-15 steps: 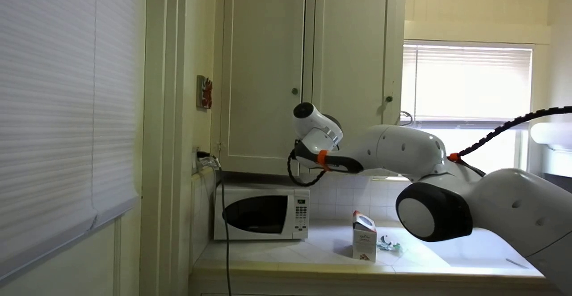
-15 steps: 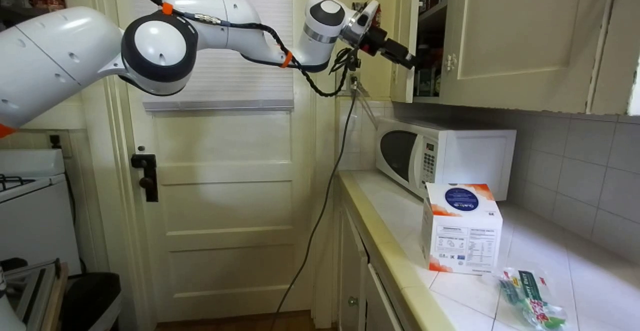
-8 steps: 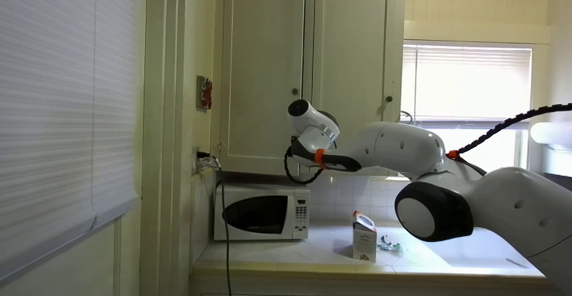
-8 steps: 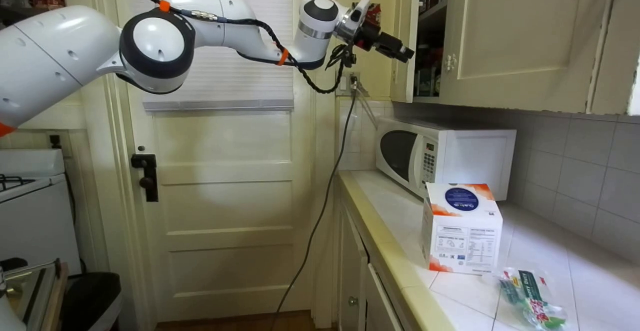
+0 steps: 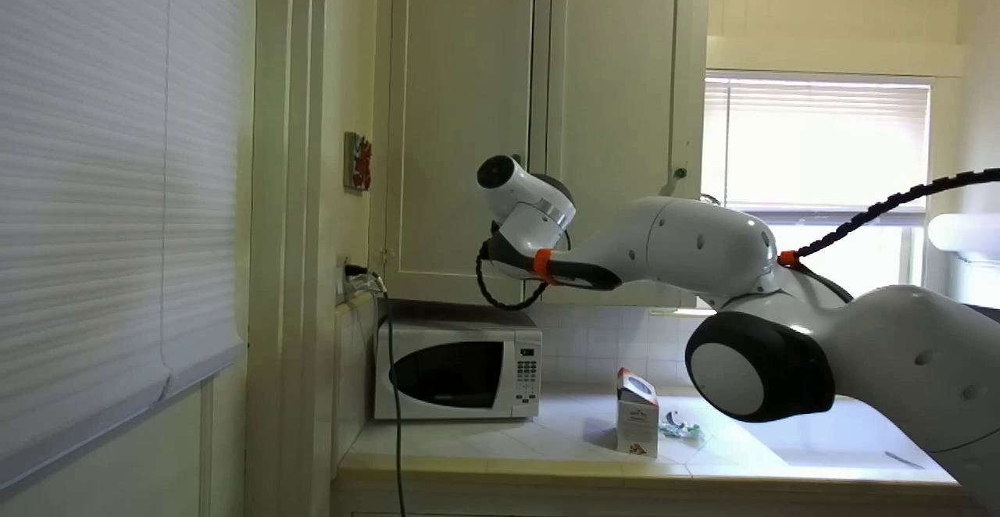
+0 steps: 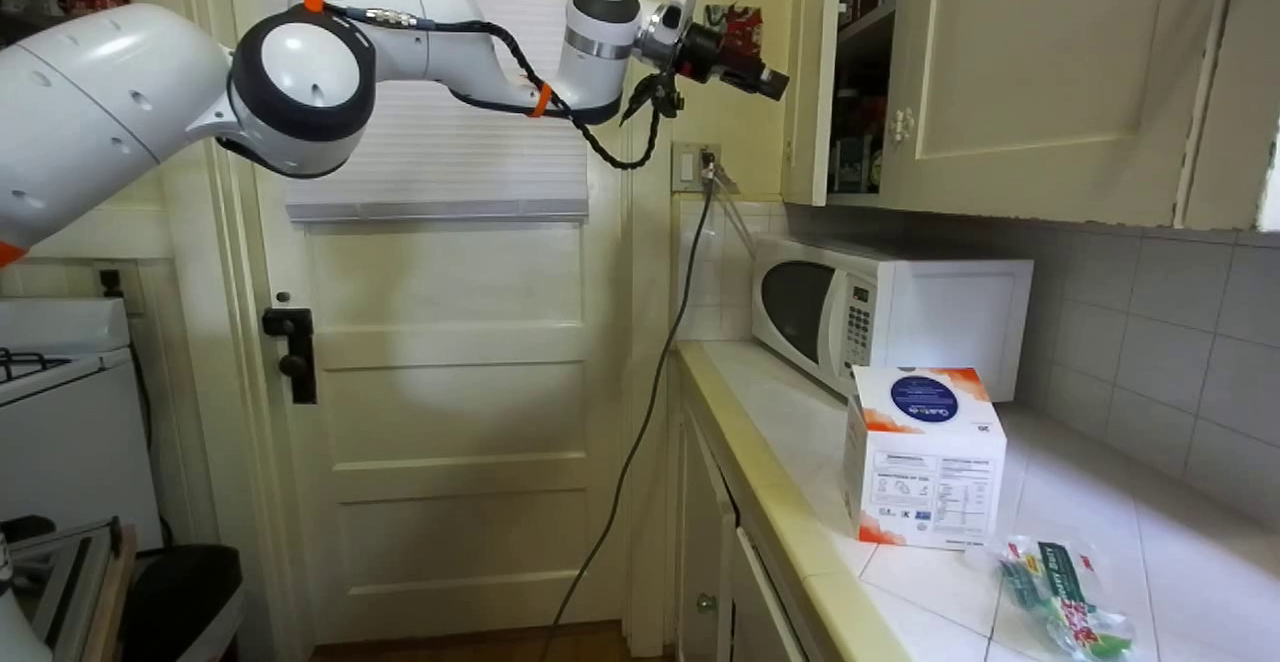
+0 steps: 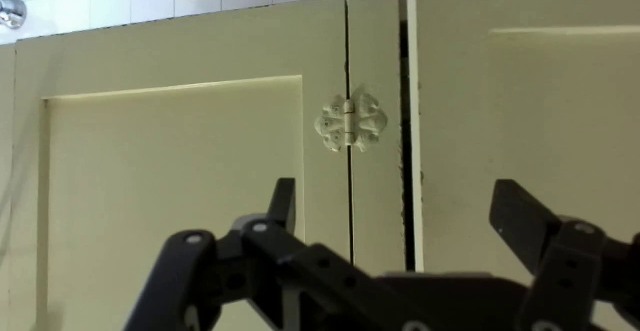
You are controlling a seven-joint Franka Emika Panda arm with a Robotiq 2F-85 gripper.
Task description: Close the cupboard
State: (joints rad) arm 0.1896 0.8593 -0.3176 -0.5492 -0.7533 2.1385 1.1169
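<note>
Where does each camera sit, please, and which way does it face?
An exterior view: higher than the counter, looking along it towards the room door; the arm and gripper show.
An exterior view: opposite the cupboard, facing it; the arm shows, its gripper not clearly.
Wrist view, upside down: behind the gripper's open fingers, which show, facing the cupboard and the cabinet beside it.
Both exterior views share arm, cupboard and microwave.
</note>
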